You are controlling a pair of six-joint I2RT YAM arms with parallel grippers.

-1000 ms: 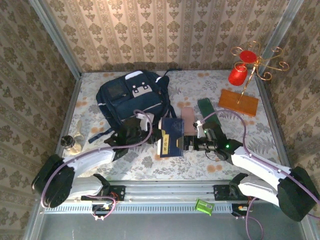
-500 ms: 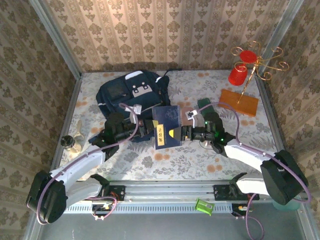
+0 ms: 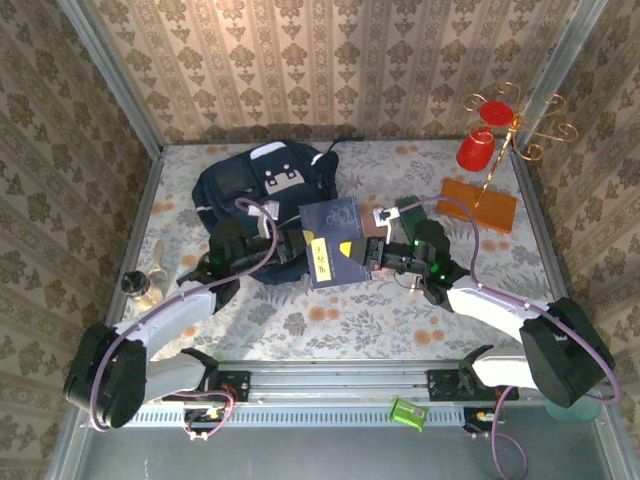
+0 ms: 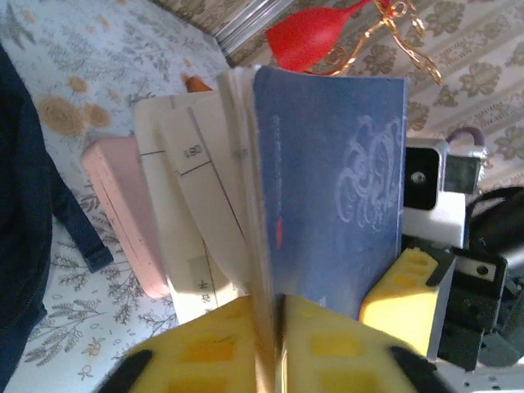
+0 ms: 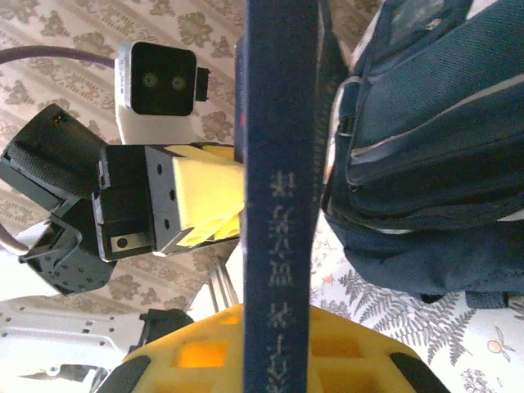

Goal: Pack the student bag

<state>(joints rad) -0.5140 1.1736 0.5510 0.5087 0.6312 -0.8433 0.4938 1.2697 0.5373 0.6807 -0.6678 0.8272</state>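
Beside the student bag (image 3: 238, 190), left claw (image 3: 298, 251) and right claw (image 3: 366, 256) tight on book (image 3: 331, 238).

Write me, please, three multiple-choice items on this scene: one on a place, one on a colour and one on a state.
1. Where on the table does the bag lie?
A. rear left
B. rear right
C. near edge, between the arm bases

2. What colour are the cups on the stand?
A. green
B. red
C. white

3. How is the book placed?
A. flat on the table
B. zipped inside the bag
C. gripped by the left fingers and the right fingers

Answers:
1 A: the top view shows the bag at the rear left.
2 B: they are bright red against the gold wire.
3 C: each wrist view shows yellow fingers pinching the book.
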